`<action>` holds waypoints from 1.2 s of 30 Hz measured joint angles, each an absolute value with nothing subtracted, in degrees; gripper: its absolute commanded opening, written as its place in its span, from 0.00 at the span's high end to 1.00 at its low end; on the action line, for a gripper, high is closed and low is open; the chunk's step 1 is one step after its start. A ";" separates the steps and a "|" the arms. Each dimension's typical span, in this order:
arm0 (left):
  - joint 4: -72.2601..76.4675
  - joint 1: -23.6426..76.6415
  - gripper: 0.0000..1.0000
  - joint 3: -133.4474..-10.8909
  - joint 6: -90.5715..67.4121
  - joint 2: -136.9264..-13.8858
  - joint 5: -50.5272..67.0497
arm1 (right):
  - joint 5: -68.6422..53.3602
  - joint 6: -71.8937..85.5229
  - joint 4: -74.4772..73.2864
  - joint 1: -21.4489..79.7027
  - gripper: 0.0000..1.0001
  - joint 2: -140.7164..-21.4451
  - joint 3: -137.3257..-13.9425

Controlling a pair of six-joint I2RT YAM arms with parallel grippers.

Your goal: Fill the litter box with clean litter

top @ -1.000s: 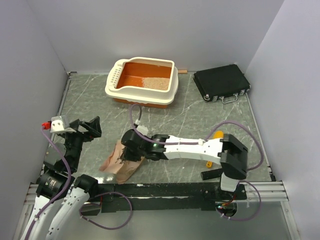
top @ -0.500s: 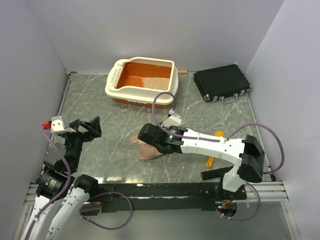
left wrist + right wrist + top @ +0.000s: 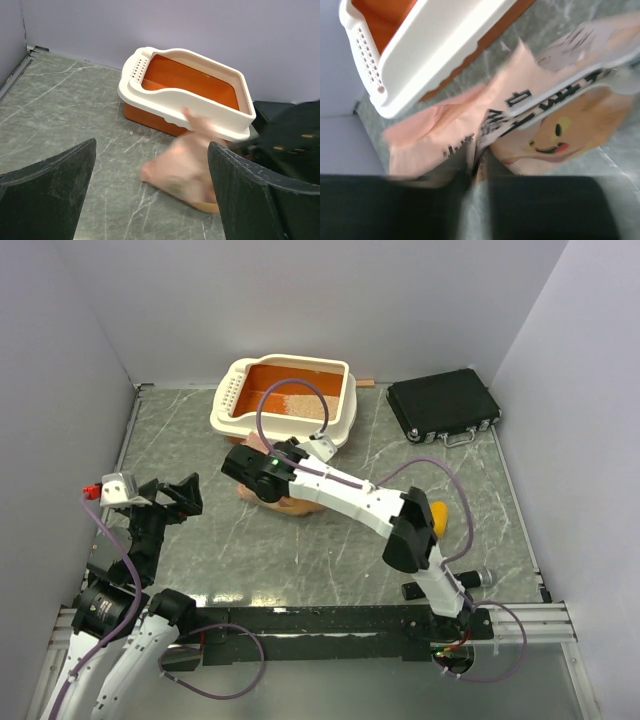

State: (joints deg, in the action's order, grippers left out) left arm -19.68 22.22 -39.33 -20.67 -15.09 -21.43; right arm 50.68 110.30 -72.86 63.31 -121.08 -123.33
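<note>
The orange litter box with a cream rim (image 3: 232,400) stands at the back of the table, with a patch of beige clean litter (image 3: 305,406) inside. My right gripper (image 3: 256,476) hangs just in front of it, partly open around a fold of the tan paper bag (image 3: 298,504). In the right wrist view the jaws (image 3: 477,172) stand almost together on the bag's printed edge (image 3: 555,130), beside the litter box rim (image 3: 435,45). My left gripper (image 3: 185,495) is open at the left. From it I see the blurred bag (image 3: 185,165) below the box (image 3: 200,112).
A black flat case (image 3: 443,405) lies at the back right. A small orange-yellow scoop (image 3: 437,512) shows behind the right arm's elbow. Grey walls close in the table on three sides. The right arm (image 3: 370,505) stretches diagonally across the middle.
The right arm has swung the bag from the near left of the table up to the front of the litter box. The left arm has not moved.
</note>
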 measured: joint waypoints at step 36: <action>-20.99 22.85 0.03 -39.33 -20.18 -24.18 -15.33 | 1.32 -16.21 -25.52 44.93 0.00 -80.84 -66.17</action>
